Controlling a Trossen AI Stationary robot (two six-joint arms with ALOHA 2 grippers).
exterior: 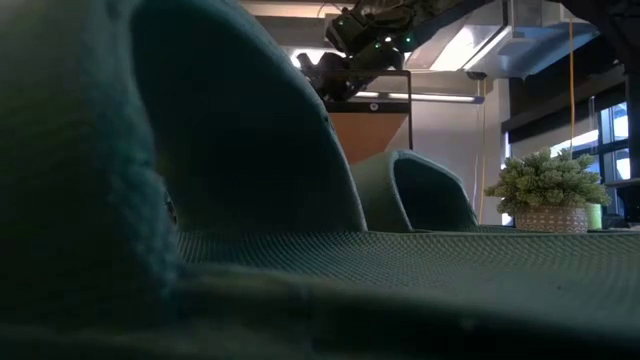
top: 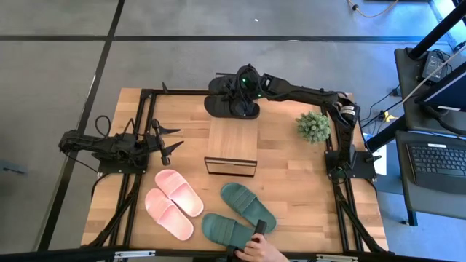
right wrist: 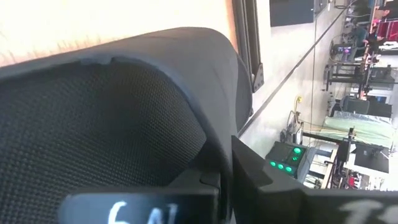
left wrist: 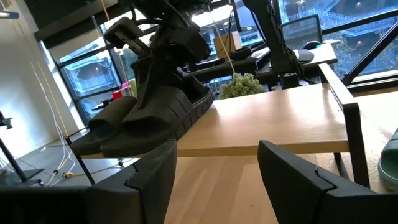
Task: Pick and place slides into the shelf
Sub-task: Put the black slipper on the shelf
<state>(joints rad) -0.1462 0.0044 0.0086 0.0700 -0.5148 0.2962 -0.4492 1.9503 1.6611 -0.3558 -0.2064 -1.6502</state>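
Your right pincer (top: 246, 93) is clenched on a black slide (top: 234, 108) over the shelf (top: 231, 148) top's far end, seating it beside its mate (top: 218, 85). Your left pincer (top: 169, 142) waits released by the shelf, likely ready for the pink slides (top: 173, 202) on the tabletop (top: 306, 182).

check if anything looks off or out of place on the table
A person's hand reaches in at the near edge, touching a dark green slide. The right hand is shut on a black slide at the shelf's far end. Nothing looks spilled or damaged.
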